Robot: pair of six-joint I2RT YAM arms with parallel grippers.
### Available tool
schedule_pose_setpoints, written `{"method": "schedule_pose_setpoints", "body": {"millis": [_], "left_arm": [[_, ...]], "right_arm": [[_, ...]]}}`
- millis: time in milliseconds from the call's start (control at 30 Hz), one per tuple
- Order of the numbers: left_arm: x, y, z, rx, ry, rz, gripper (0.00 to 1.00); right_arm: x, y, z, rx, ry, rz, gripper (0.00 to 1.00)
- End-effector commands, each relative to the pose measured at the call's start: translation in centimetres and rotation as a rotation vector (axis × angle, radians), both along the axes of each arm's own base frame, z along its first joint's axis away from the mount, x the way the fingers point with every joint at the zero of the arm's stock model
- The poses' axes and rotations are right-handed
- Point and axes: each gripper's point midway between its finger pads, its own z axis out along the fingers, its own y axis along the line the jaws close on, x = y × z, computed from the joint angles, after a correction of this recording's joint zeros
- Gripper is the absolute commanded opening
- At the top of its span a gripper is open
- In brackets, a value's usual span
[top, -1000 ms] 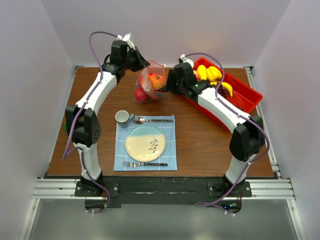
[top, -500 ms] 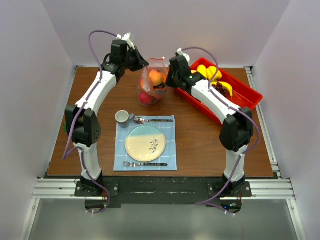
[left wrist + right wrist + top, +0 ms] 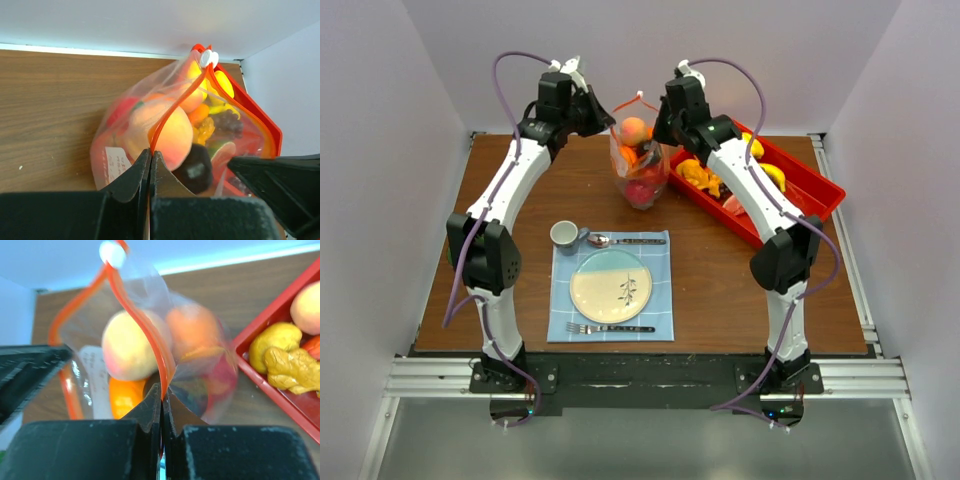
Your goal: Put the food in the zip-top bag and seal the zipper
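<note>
Left wrist, right wrist: each arm's jaws pinch closed on the crinkly zip-top bag's thin orange-red zipper.

A brown wood-grain tabletop fills a small booth. Plain pale lavender-white panels close it in: a back wall, a left side wall and a right side wall. A silver aluminium rail frame runs along the table's near edge, with dull grey floor below it. The light is soft and even; a bright bluish-white band shows where tabletop meets back wall.
</note>
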Motion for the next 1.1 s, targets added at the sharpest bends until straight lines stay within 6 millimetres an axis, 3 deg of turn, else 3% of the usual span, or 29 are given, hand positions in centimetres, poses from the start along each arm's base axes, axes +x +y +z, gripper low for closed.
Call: {"method": "schedule_pose_setpoints", "body": {"millis": [0,33,133,167,233,267,300,333,367,433,467,500,533,567,600,633,667,700,733,767,800,833,867,900,933,1000,1067], "left_arm": [[0.1,1.3,4.3,0.001,-0.1,0.032,0.0],[0.1,0.8,5.6,-0.017,-0.12,0.006,0.0],[-1.6,-1.8,6.4,-0.027,-0.135,-0.05,0.0],[-2.0,-1.1,7.9,-0.02,-0.176,-0.013,0.0],[-1.3,0.8,7.1,-0.028,-0.16,0.046,0.0],[-1.3,0.5,6.3,-0.043,-0.123,0.037,0.0],[-1.7,-0.3,6.2,-0.053,-0.11,-0.004,0.0],[-3.0,-2.6,5.9,-0.044,-0.098,-0.047,0.0],[-4.4,-3.7,6.9,-0.013,-0.138,-0.071,0.0],[-6.3,-5.5,6.2,0.037,-0.145,-0.056,0.0],[-7.3,-5.5,7.8,-0.005,-0.169,-0.061,0.0],[-7.9,-5.4,7.8,-0.022,-0.162,-0.06,0.0],[-8.5,-5.3,6.6,-0.022,-0.132,-0.057,0.0],[-9.5,-5.2,8.0,-0.053,-0.154,-0.047,0.0],[-10.2,-5.2,6.4,-0.046,-0.125,-0.042,0.0],[-11.1,-5.6,6.3,-0.056,-0.123,-0.044,0.0],[-12.3,-5.6,7.9,-0.113,-0.15,-0.044,0.0],[-12.9,-5.6,6.1,-0.121,-0.111,-0.044,0.0],[-13.7,-5.9,5.9,-0.144,-0.102,-0.05,0.0],[-14.7,-6.0,7.4,-0.201,-0.128,-0.043,0.0],[-15.5,-6.3,6.2,-0.206,-0.108,-0.044,0.0],[-16.8,-7.5,6.4,-0.232,-0.101,-0.062,0.0],[-17.7,-7.9,7.2,-0.258,-0.124,-0.061,0.0],[-19.2,-9.4,6.6,-0.264,-0.108,-0.095,0.0],[-20.2,-10.1,7.0,-0.284,-0.106,-0.109,0.0],[-21.9,-11.7,6.5,-0.295,-0.097,-0.124,0.0],[-22.9,-12.6,6.8,-0.329,-0.097,-0.115,0.0]], "right_arm": [[-1.1,2.1,0.7,-0.029,-0.011,0.106,0.0],[-1.3,1.7,0.6,-0.054,-0.004,0.091,0.0],[-0.4,-0.2,0.4,-0.026,0.008,0.055,0.0],[-0.6,0.0,0.9,0.004,0.006,0.076,0.0],[-1.7,1.6,2.0,-0.015,-0.012,0.116,0.0],[-2.7,3.0,2.0,-0.064,-0.027,0.139,0.0],[-3.2,3.1,2.0,-0.08,-0.022,0.142,0.0],[-3.4,3.2,1.8,-0.081,-0.016,0.146,0.0],[-3.1,2.1,2.4,-0.07,-0.026,0.119,0.0],[-3.0,1.1,1.8,-0.049,0.006,0.112,0.0],[-3.3,0.5,2.8,-0.023,0.001,0.113,0.0],[-3.8,0.6,2.4,-0.028,0.008,0.117,0.0],[-4.5,0.6,3.0,-0.03,-0.001,0.122,0.0],[-5.2,0.7,3.3,-0.033,-0.006,0.128,0.0],[-6.4,0.0,3.9,-0.029,-0.013,0.124,0.0],[-6.9,-0.6,4.1,-0.027,-0.017,0.112,0.0],[-7.4,-1.0,4.2,-0.027,-0.017,0.104,0.0],[-8.8,-2.0,4.9,-0.027,-0.025,0.095,0.0],[-9.3,-2.7,5.0,-0.031,-0.026,0.08,0.0],[-10.1,-3.2,5.3,-0.028,-0.029,0.076,0.0],[-10.8,-3.8,4.1,-0.044,-0.003,0.071,0.0],[-12.2,-4.8,5.7,-0.027,-0.036,0.067,0.0],[-12.9,-5.2,5.7,-0.025,-0.033,0.065,0.0],[-13.7,-5.8,4.4,-0.042,-0.007,0.06,0.0],[-15.0,-6.6,5.7,-0.023,-0.035,0.059,0.0],[-16.3,-7.7,4.5,-0.04,-0.007,0.051,0.0],[-17.9,-8.7,5.2,-0.031,-0.026,0.046,0.0]]}}
